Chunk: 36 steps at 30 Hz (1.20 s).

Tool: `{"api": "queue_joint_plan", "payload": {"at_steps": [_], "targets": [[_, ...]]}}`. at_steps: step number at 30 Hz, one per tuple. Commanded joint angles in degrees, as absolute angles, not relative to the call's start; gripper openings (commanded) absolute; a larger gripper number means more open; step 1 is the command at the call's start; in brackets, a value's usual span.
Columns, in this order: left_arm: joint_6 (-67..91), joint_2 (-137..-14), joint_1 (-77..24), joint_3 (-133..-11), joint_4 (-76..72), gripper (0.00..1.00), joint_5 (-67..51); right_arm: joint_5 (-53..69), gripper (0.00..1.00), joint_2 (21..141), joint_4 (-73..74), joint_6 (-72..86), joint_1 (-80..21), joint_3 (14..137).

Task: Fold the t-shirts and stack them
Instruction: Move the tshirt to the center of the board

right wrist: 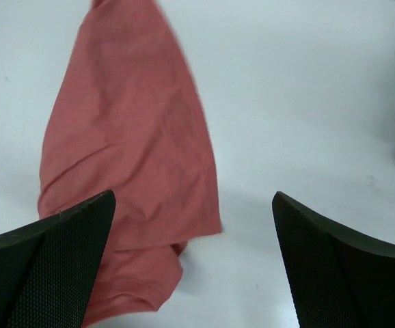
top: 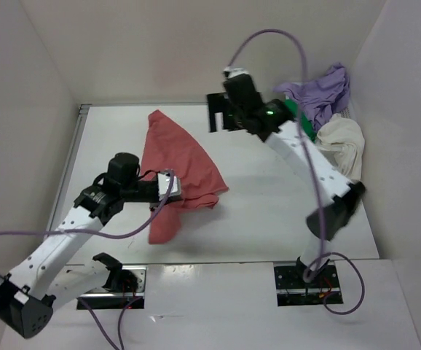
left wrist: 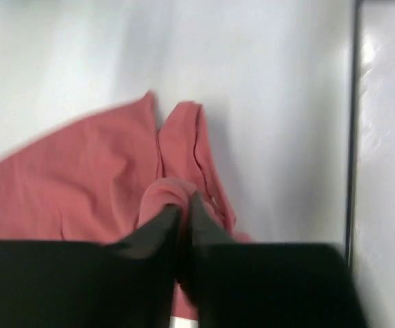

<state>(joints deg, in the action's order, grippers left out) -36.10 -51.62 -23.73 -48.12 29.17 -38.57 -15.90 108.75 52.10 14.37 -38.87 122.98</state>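
Salmon-red shirt (top: 180, 164): lies crumpled and unfolded on the left half of the bench (top: 269, 211). One narrow end points at the bench's far edge; the other end trails toward its near edge.

Left fingers (left wrist: 155, 234): pressed together, pinching a bunched fold of the salmon-red shirt at its near right edge. The left wrist view is blurred. The pinched fold is raised off the bench.

Right fingers (right wrist: 61, 260): spread wide and holding nothing. They are over the far middle of the bench, just beside the salmon-red shirt and apart from it. The right wrist view shows the cloth below and between them.

Remaining shirts: heaped together at the bench's far right corner. The lavender shirt (top: 325, 87) is on top at the back, the green shirt (top: 307, 122) shows beneath it, and the cream shirt (top: 341, 142) sits nearest the front. All three are unfolded, and neither set of fingers touches them.
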Motion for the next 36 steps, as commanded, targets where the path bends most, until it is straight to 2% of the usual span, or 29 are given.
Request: {"api": "queue_joint_plan", "payload": {"at_steps": [1,2,3,4,5,6,7,10,13,14,17,19,22,25,28,30,36], "targets": [[-25.9,-56.5,-30.5,-52.4,15.7,0.25,-48.8,-20.5,1.0,88.8,51.6,22.5,-32.2,107.8],[-23.8,-59.7,-32.5,-54.8,14.1,0.31,-48.1,-20.5,1.0,85.6,49.9,24.0,-31.4,99.2],[-20.6,-61.6,-34.6,-56.3,12.7,0.37,-47.5,-19.6,1.0,83.1,49.9,25.5,-30.4,95.7],[-18.7,-63.4,-38.6,-58.2,10.1,0.49,-44.6,-18.9,1.0,81.1,49.9,28.5,-29.7,92.8],[-17.2,-67.0,-40.7,-60.2,9.5,0.78,-42.6,-18.9,1.0,78.0,49.9,30.0,-29.2,88.3],[-15.0,-68.8,-42.2,-65.3,9.5,0.91,-40.6,-18.9,1.0,76.9,51.2,31.4,-29.2,86.5],[-14.3,-70.4,-43.6,-68.1,10.5,0.99,-36.8,-18.9,1.0,75.8,51.2,32.7,-29.2,84.9],[-13.2,-74.4,-43.6,-78.0,15.3,0.99,-28.7,-17.8,1.0,71.3,51.2,37.0,-29.2,78.8],[-16.3,-72.0,-42.5,-79.8,19.4,0.99,-15.1,-13.4,1.0,67.6,48.6,39.8,-30.9,72.5],[-16.3,-69.5,-40.7,-77.9,20.6,0.99,-7.6,-11.4,1.0,67.6,47.6,41.9,-32.2,68.9],[-16.3,-64.0,-35.7,-71.5,26.8,0.99,2.5,-8.7,1.0,69.4,42.6,46.0,-40.2,62.7],[-15.7,-59.1,-33.1,-63.0,30.3,0.99,5.2,-7.5,1.0,75.0,39.6,49.3,-46.9,61.9],[-13.1,-52.5,-26.8,-56.3,33.2,0.99,6.0,-8.2,1.0,83.4,37.1,49.9,-55.3,65.5],[-10.8,-47.7,-19.4,-54.8,33.7,0.99,4.9,-11.7,1.0,94.2,38.0,47.8,-61.8,77.5],[-7.1,-44.8,-12.9,-54.8,33.1,0.99,5.7,-12.2,0.93,104.4,40.4,44.5,-64.9,86.2],[-4.7,-43.2,-9.9,-54.1,31.6,0.99,5.7,-12.2,0.83,107.8,41.0,43.1,-66.0,89.3],[-0.2,-36.5,-1.2,-52.3,28.8,0.99,10.6,-11.7,0.79,118.8,39.7,39.6,-66.5,98.9]]}}
